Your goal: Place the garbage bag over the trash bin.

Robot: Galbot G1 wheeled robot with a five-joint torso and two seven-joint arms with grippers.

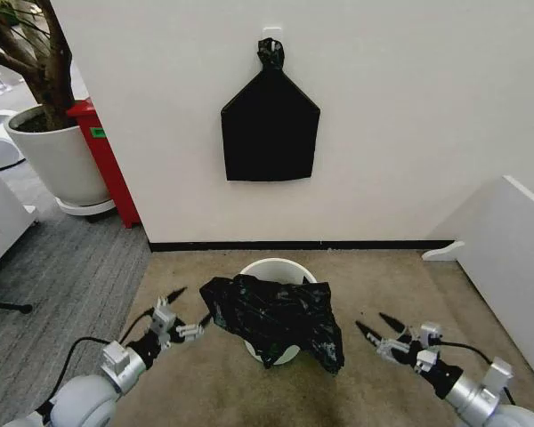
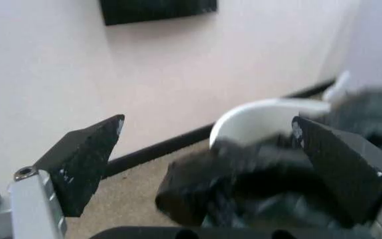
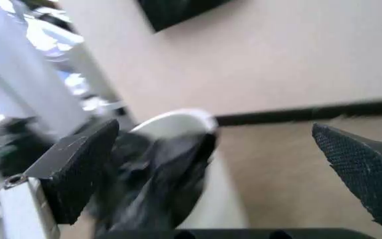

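Observation:
The cream-white trash bin (image 1: 269, 266) stands on the beige floor close to the wall. The crinkly black garbage bag (image 1: 276, 318) lies draped over its front rim and side, and the back of the rim is bare. My left gripper (image 1: 189, 310) is open at the bag's left edge, its lower fingertip almost touching the plastic. In the left wrist view the bag (image 2: 244, 194) and the bin's rim (image 2: 257, 115) lie beyond the spread fingers. My right gripper (image 1: 372, 323) is open, a short gap to the right of the bag. The right wrist view shows the bag (image 3: 157, 184) hanging from the rim (image 3: 172, 121).
A flat black house-shaped bundle (image 1: 270, 124) hangs on the wall above the bin. A large white plant pot (image 1: 58, 160) and a red cabinet (image 1: 109, 165) stand at the left. A white panel (image 1: 516, 258) borders the right side. Open floor lies around the bin.

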